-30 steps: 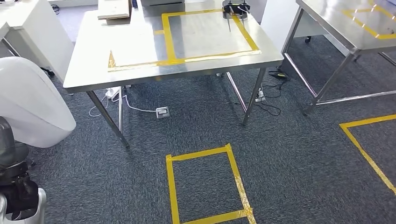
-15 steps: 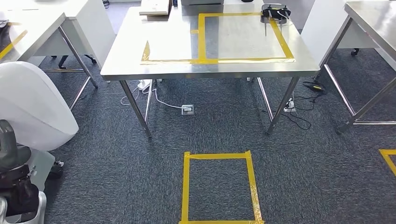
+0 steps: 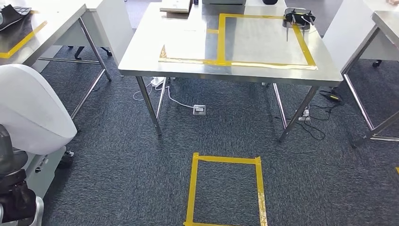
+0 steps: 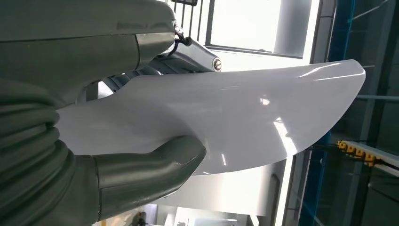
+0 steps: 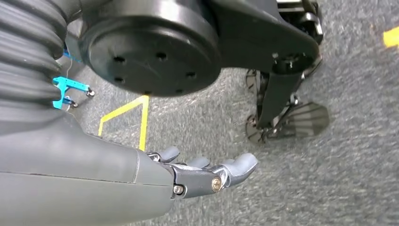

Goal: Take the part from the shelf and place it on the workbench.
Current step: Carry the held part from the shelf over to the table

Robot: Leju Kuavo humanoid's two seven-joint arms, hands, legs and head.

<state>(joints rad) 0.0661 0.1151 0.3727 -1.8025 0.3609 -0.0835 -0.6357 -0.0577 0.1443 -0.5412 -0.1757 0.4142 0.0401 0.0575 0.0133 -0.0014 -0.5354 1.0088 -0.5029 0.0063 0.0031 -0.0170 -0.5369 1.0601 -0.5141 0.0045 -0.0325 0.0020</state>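
The left hand (image 4: pixel 141 174) grips the white part (image 4: pixel 226 127), its thumb pressed against the smooth curved shell; in the head view the part (image 3: pixel 33 108) sits low at the near left, in front of the robot's body. The right hand (image 5: pixel 207 174) hangs over the carpet (image 5: pixel 357 155) with its fingers (image 5: pixel 237 167) stretched out and apart, holding nothing. On the floor just ahead lies a yellow tape rectangle (image 3: pixel 193 188). Beyond it stands a steel desk (image 3: pixel 150 52) on slanted legs, with cables and a socket box (image 3: pixel 200 110) on the carpet beneath. Yellow tape marks a square (image 3: pixel 221 42) on the desk top, and a small black object (image 3: pixel 299 18) rests at the square's far right corner. A second desk (image 3: pixel 51 23) stands at the far left, a third (image 3: pixel 386 21) at the far right.
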